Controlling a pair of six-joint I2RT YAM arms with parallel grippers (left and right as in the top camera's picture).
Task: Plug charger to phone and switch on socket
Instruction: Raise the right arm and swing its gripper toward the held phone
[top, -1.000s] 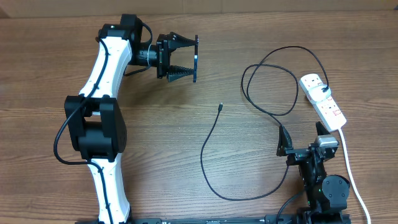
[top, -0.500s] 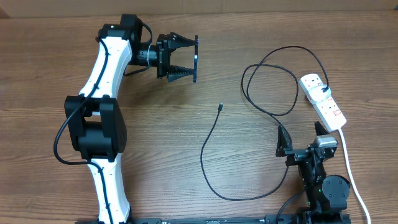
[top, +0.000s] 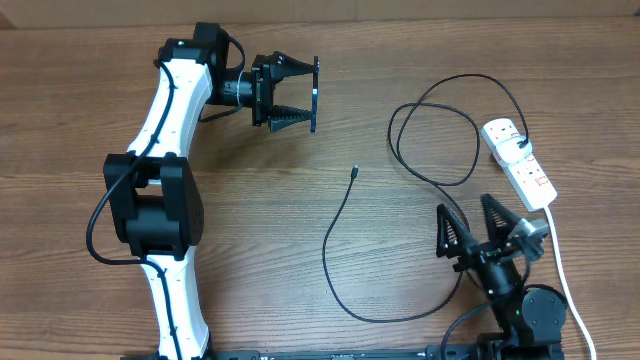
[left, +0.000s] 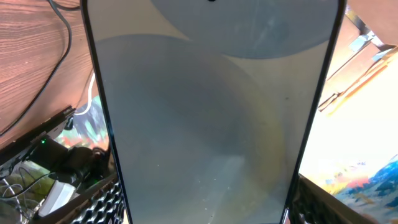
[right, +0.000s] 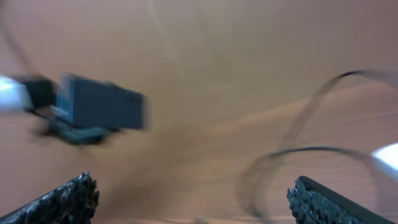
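- Two arms work over one wooden table (top: 70, 140). The left arm (top: 178, 95) reaches far across it, while the right one is raised over the right side.
- Left gripper (top: 306, 95): its jaws are pressed onto the phone (top: 316, 80) from two opposite sides. From above, only the thin dark edge of the phone shows. In the left wrist view the pale screen fills the frame, with a ridged pad (left: 102, 202) at the lower corner. I judge the phone is held up like this so that one end is free for the plug (which end has the port, I cannot tell).
- Right gripper (top: 465, 212): the fingers are spread wide with nothing between them. It sits near the loops of the cable and just beside the socket, probably ready to go for the cable. Its own camera is too blurred to say more.
- Socket (top: 532, 178): the white power strip lies at the right edge of the table, and its thick white cord (top: 563, 280) runs toward the near edge. It is close to the right arm, so the switch looks like a job for that side.
- Charger (top: 330, 262): the white plug (top: 522, 143) is already in the strip, and the thin cable loops and curves over the wood.
- Plug tip (top: 355, 172): it lies free on the table, well apart from the phone and from both grippers, so nothing is connected yet.
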